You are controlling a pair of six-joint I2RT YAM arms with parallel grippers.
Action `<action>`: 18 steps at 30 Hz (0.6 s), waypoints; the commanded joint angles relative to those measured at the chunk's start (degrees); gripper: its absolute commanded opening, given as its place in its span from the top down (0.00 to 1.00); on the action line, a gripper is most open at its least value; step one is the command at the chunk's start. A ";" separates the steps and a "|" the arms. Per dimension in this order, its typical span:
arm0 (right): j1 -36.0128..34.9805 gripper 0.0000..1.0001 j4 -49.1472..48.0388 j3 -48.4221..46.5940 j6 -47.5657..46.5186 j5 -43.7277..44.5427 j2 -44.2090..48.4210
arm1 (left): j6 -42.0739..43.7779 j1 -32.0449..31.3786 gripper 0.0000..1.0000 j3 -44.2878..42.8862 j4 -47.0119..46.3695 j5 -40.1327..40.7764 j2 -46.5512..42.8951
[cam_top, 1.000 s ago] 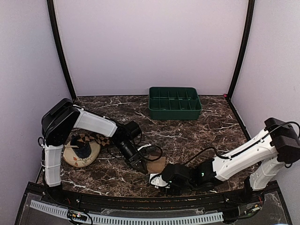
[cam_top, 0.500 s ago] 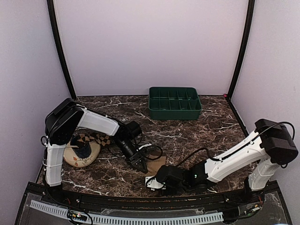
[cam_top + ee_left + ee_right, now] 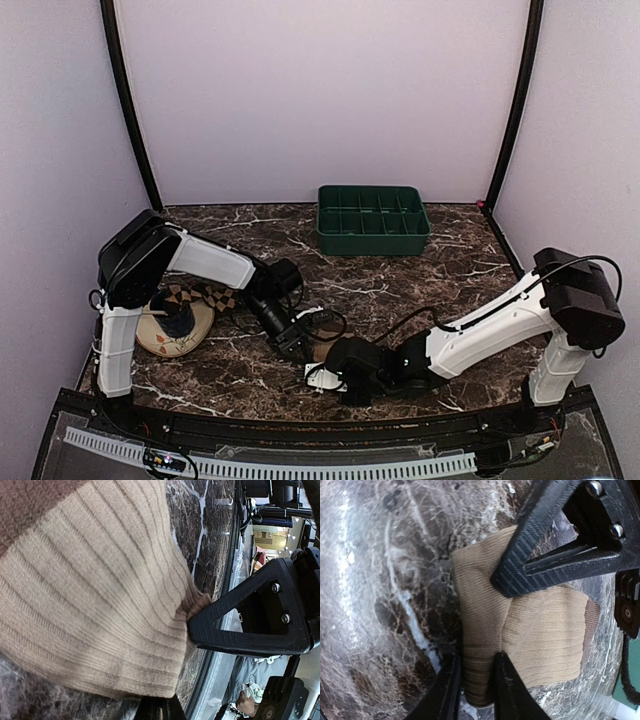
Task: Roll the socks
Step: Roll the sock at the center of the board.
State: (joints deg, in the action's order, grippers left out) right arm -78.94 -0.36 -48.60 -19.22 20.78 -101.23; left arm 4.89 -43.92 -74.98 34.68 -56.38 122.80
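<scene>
**Now both grippers meet on one sock**

From above, the tan ribbed knit sock (image 3: 328, 352) lies flat on the dark marble table (image 3: 450, 270) near its front edge. The left gripper (image 3: 303, 348) touches its left side and the right gripper (image 3: 318, 372) its near edge, so neither arm is the nearer. The diamond-check socks (image 3: 190, 297) sit in the round cream dish (image 3: 150, 343), well apart to the left.

At the left wrist, the left gripper (image 3: 180, 662) is clamped on a puckered corner of the sock (image 3: 90, 590), with the ribs fanning out from the pinch.

At the right wrist, the right gripper (image 3: 476, 680) straddles a doubled-over edge of the sock (image 3: 540, 625). Fabric fills the narrow gap between its jaws, but that grip is still closing. The long axis runs from this fold towards the darker brown end at the right. Any roll should probably travel that way, with the left pinch as anchor.
</scene>
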 commanded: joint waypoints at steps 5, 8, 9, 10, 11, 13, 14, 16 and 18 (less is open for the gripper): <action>1.39 0.86 7.87 -1.29 2.80 -3.73 -2.57 | 1.18 0.59 1.00 -1.63 2.06 0.89 0.14; 1.61 0.91 9.48 -1.37 4.28 -5.07 -2.71 | 0.81 0.68 1.00 -1.80 1.88 1.38 0.09; 1.74 0.92 9.97 -1.37 4.78 -5.65 -2.60 | 0.60 0.70 1.00 -1.73 1.72 1.59 -0.07; 1.86 0.93 10.41 -1.46 5.40 -6.37 -2.57 | 0.12 0.71 0.98 -1.70 1.14 2.20 -0.50; 2.12 0.93 10.80 -1.49 6.12 -7.16 -2.45 | -0.74 0.88 0.93 -1.27 0.16 2.95 -1.02; 2.82 0.94 11.31 -1.70 7.62 -9.25 -2.15 | -2.84 1.34 0.80 0.19 -3.01 4.17 -3.56; 3.15 0.95 11.75 -1.90 8.31 -10.27 -1.99 | -4.08 1.57 0.74 1.26 -4.86 4.62 -5.04; 3.94 0.96 12.10 -2.05 9.66 -12.68 -1.66 | -6.26 2.15 0.67 3.51 -8.33 5.17 -8.01; 4.73 0.97 12.13 -2.08 11.33 -14.78 -1.16 | -8.28 2.60 0.58 5.28 -11.42 6.72 -10.67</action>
State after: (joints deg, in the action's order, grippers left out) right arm -75.81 5.02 -51.44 -12.23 12.64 -101.71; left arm 0.86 -42.78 -72.75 30.15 -53.56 119.00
